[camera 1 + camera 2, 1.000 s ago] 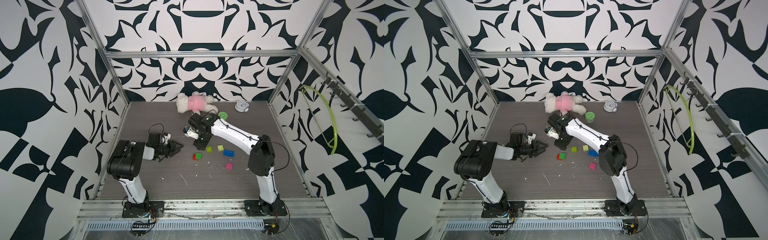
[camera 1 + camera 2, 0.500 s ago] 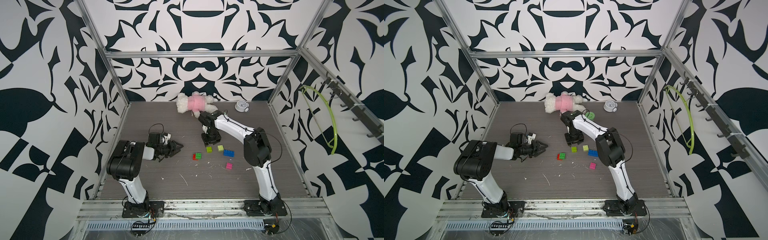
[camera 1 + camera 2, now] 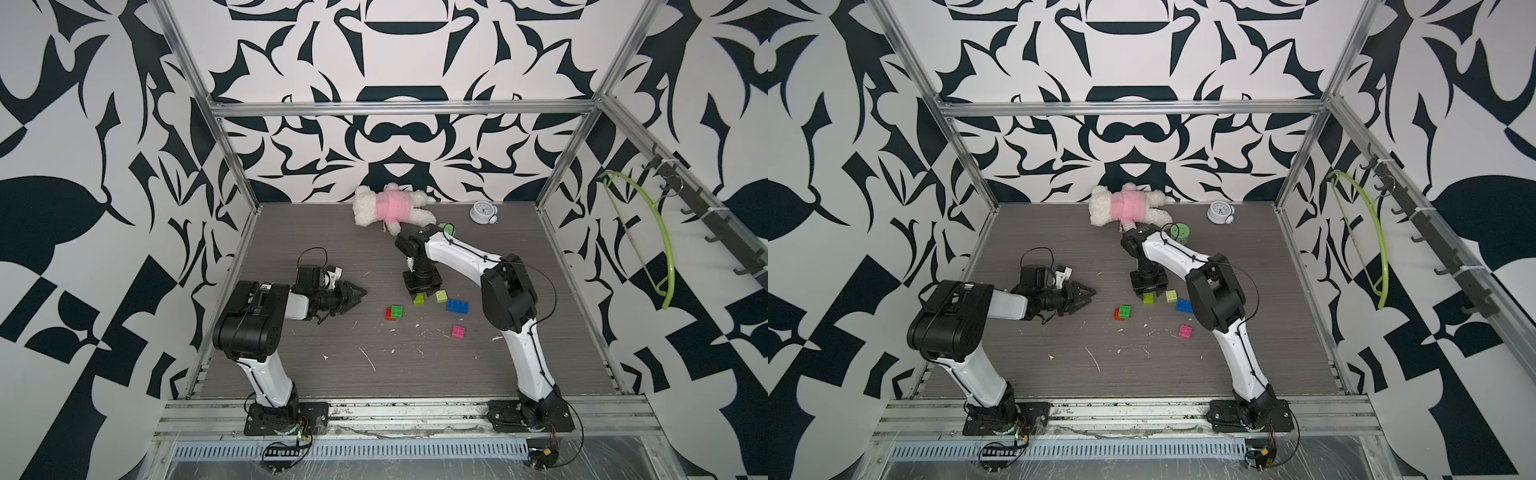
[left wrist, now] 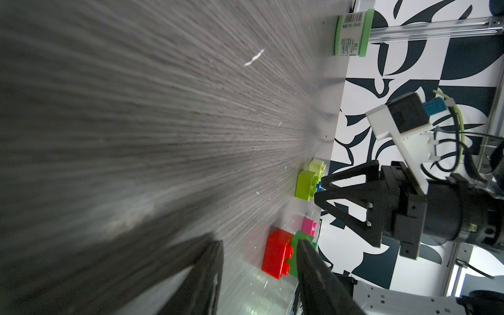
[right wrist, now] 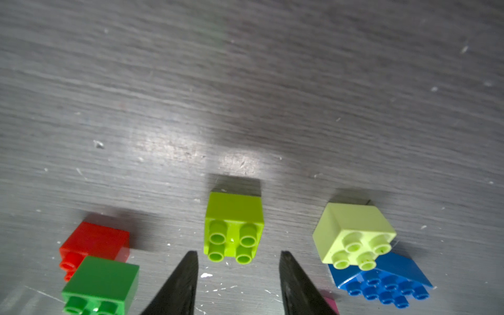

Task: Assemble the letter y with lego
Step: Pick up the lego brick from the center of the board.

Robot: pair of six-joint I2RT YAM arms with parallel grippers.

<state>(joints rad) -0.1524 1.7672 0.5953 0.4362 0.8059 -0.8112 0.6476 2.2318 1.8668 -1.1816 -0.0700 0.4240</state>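
The right pincer (image 5: 237, 253) is held partly open, empty, over a yellow-green brick (image 5: 234, 226) among scattered lego (image 3: 396, 311); the left pincer (image 3: 358, 297) is likewise parted and empty.

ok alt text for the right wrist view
Open black fingers of the right gripper point at a lime brick on the grey table. A red brick and green brick sit to one side, a paler brick and blue brick to the other.

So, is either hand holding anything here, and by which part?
Nothing is held. The right hand hangs open over the lime-green square plastic brick; the left hand is open and empty.
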